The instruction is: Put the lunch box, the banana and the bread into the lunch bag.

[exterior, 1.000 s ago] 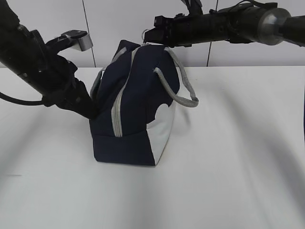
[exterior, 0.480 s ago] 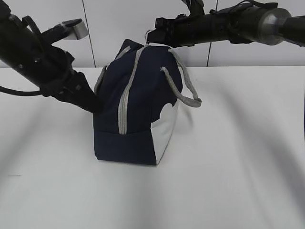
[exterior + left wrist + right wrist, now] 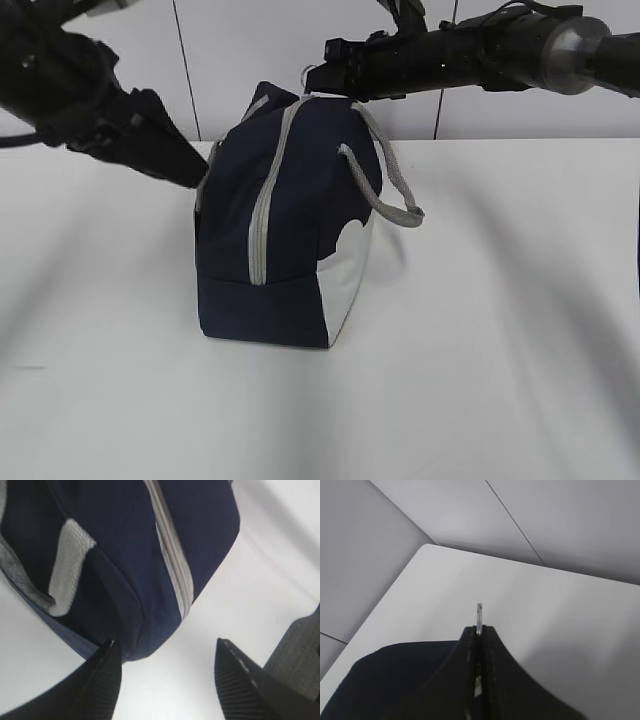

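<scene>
The left gripper hangs spread wide and empty just left of the lunch bag, which stands zipped on the table; above the bag's top, the right gripper pinches the ring pull

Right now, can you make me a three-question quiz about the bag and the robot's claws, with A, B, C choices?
1. Where is the right gripper?
A. at the top of the lunch bag
B. flat on the table
C. under the bag

2. What colour is the bag's zipper?
A. red
B. grey
C. yellow

3. How is the left gripper?
A. shut on a handle
B. shut on the zipper
C. open, holding nothing

Answers: 1 A, its tip sits at the bag's top end. 2 B, a grey strip runs down the navy fabric. 3 C, the left wrist view shows its fingers apart with bare table between them.
</scene>
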`<move>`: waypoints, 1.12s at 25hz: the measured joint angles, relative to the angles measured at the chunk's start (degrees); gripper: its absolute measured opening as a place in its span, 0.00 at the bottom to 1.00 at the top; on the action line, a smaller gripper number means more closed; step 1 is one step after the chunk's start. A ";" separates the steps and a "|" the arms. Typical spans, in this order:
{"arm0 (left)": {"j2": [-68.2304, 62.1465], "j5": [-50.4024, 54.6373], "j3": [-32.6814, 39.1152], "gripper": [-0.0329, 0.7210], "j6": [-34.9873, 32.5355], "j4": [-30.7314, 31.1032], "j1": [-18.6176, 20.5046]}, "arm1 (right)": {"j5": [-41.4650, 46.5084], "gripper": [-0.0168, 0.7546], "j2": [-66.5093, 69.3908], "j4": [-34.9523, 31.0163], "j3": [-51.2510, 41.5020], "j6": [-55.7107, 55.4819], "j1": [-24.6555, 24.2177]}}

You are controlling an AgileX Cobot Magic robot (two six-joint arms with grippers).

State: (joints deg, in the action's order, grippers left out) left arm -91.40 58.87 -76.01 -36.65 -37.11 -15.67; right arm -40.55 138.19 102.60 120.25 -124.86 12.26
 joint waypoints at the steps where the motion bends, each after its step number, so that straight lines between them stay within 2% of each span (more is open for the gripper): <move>1: 0.80 -1.20 -0.65 0.61 0.79 0.00 0.00 | -0.08 0.03 0.00 0.00 0.00 -0.12 0.00; 7: 4.08 -17.96 -2.61 0.62 3.81 -0.35 0.00 | -0.08 0.03 0.00 0.07 0.00 -1.30 0.00; 14: -1.58 -26.90 -2.61 0.62 4.04 -4.68 0.00 | 0.02 0.03 0.00 0.56 0.00 -1.52 0.00; 17: -5.91 -27.59 -4.69 0.62 4.04 -7.70 0.00 | 0.02 0.03 0.00 1.17 0.00 -1.52 0.00; 21: -12.07 -26.06 -11.31 0.62 4.69 -10.61 0.00 | 0.02 0.03 0.00 3.01 0.09 -1.66 0.00; 28: -22.18 -20.09 -22.94 0.62 10.44 -10.00 0.00 | 0.27 0.03 0.00 3.40 0.09 -1.88 0.00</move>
State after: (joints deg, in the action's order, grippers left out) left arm -113.58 38.77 -98.96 -26.21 -47.11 -15.67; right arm -40.28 138.19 106.00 120.34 -126.74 12.26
